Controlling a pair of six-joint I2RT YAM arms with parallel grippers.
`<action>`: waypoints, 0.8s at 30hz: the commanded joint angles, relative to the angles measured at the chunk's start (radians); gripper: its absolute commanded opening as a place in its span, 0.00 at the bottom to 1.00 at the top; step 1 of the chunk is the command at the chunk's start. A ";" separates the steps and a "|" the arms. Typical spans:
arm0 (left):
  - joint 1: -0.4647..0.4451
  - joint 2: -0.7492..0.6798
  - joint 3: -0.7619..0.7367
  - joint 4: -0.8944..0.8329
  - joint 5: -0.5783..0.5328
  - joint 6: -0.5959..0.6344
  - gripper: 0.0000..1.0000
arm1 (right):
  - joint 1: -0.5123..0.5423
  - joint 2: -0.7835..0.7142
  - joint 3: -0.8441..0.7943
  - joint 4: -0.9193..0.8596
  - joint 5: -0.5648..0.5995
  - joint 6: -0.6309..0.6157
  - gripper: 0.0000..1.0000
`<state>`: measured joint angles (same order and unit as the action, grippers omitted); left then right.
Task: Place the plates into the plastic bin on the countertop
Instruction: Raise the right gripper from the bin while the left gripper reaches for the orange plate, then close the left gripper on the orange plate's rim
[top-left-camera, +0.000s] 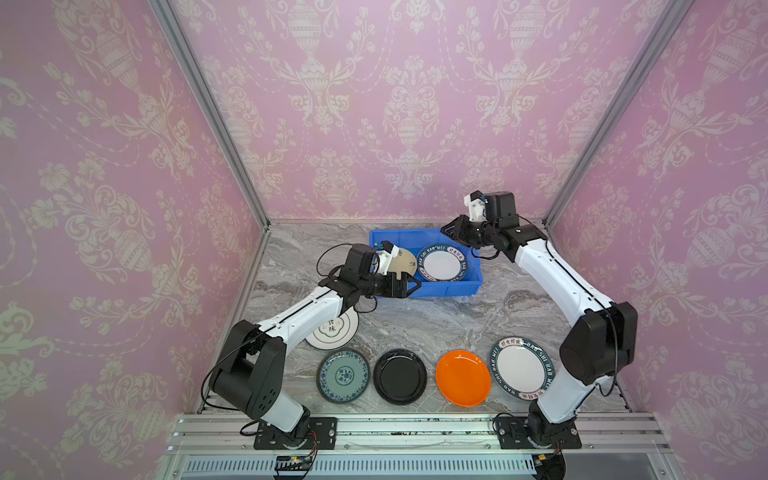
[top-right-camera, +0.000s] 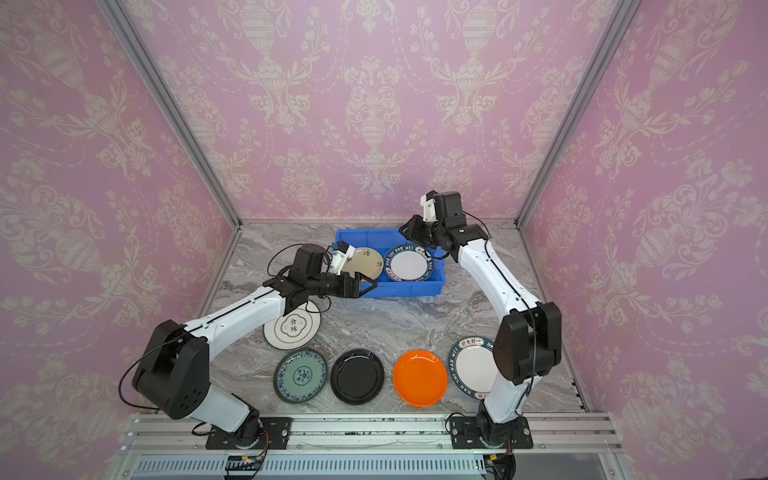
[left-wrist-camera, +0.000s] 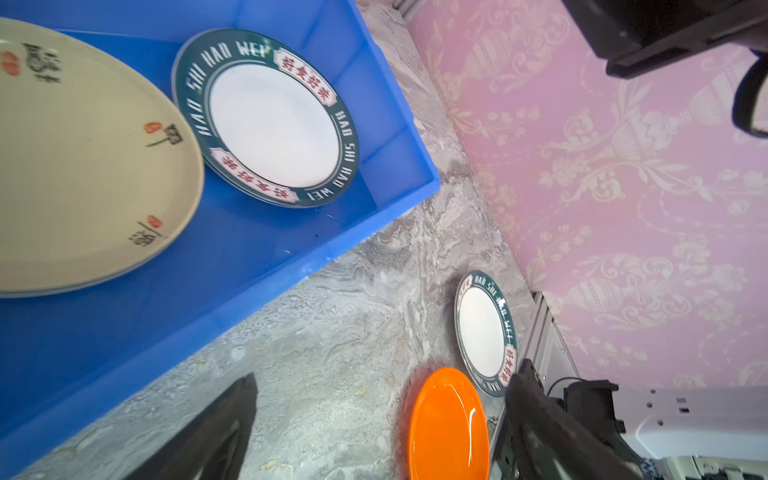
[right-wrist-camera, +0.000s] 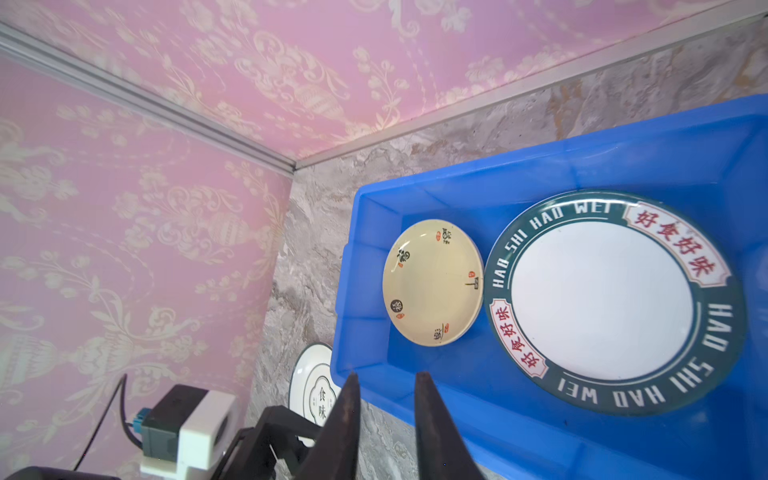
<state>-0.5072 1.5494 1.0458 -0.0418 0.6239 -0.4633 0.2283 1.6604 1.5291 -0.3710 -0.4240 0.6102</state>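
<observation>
The blue plastic bin (top-left-camera: 432, 286) stands at the back of the grey marble countertop (top-left-camera: 415, 324). Side by side in it lie a cream plate (right-wrist-camera: 432, 282) and a white plate with a dark lettered rim (right-wrist-camera: 602, 299). On the countertop lie a white plate with Chinese characters (top-left-camera: 332, 330), a teal-patterned plate (top-left-camera: 343, 375), a black plate (top-left-camera: 400, 376), an orange plate (top-left-camera: 462, 377) and a second lettered plate (top-left-camera: 521, 368). My left gripper (left-wrist-camera: 386, 372) hangs wide open and empty at the bin's front left edge. My right gripper (right-wrist-camera: 387, 374) hovers above the bin's back right corner, its jaws slightly apart and empty.
Pink patterned walls with aluminium posts close in the countertop on three sides. A metal rail (top-left-camera: 415, 432) with both arm bases runs along the front. The left arm's forearm (top-left-camera: 299, 316) passes over part of the plate with Chinese characters.
</observation>
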 joint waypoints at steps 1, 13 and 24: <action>-0.073 0.039 0.033 -0.086 0.060 0.095 0.94 | -0.021 -0.109 -0.170 0.091 -0.027 0.040 0.27; -0.345 0.268 0.131 -0.319 0.005 0.261 0.80 | -0.059 -0.376 -0.464 0.110 -0.035 0.060 0.28; -0.372 0.417 0.209 -0.350 0.021 0.236 0.50 | -0.099 -0.450 -0.560 0.112 -0.029 0.046 0.27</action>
<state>-0.8738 1.9339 1.2144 -0.3424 0.6453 -0.2413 0.1379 1.2388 0.9958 -0.2764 -0.4473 0.6586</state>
